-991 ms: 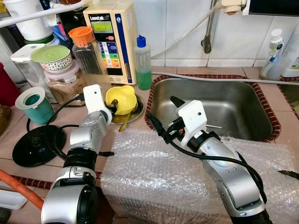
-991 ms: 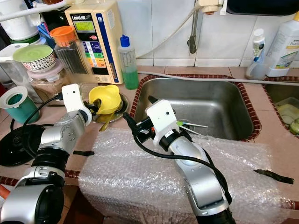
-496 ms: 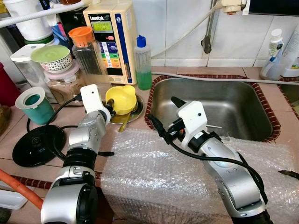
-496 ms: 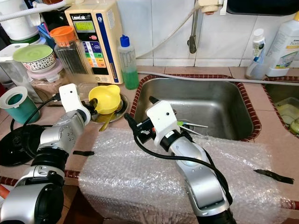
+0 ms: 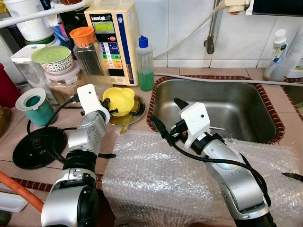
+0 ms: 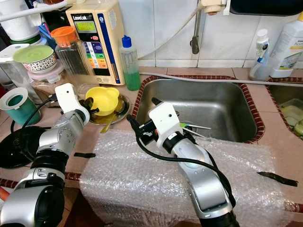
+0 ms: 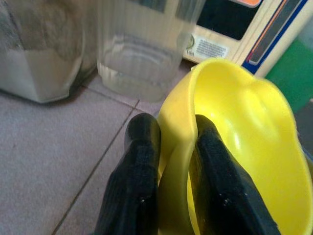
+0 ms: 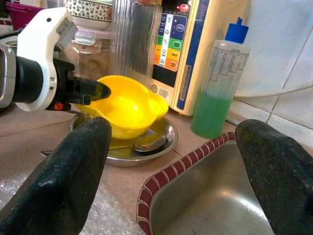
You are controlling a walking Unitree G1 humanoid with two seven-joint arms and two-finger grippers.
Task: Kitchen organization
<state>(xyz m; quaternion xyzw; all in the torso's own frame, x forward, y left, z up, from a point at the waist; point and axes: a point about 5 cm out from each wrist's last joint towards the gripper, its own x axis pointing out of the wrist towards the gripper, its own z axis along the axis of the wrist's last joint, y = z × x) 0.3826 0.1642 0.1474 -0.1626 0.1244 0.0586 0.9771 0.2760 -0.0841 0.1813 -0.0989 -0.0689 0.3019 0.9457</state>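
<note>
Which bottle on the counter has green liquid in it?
The clear bottle with the blue cap, standing between the beige machine and the sink. The white bottles at the far right are opaque.

yellow bowl [image 5: 121, 100]: glossy, smooth plastic, pinched at its rim by the left gripper [image 7: 168, 142]
gripper fingers [image 8: 66, 181]: matt black, finely grainy
sink [image 5: 246, 97]: brushed steel, dull sheen
metal dish [image 8: 164, 147]: polished, mirror-like, under the bowl
bubble wrap [image 5: 156, 179]: clear, dimpled plastic film, at 6 o'clock of the sink
countertop [image 7: 54, 142]: matt pinkish tile
soap bottle [image 5: 145, 64]: translucent plastic, at 1 o'clock of the bowl
</note>
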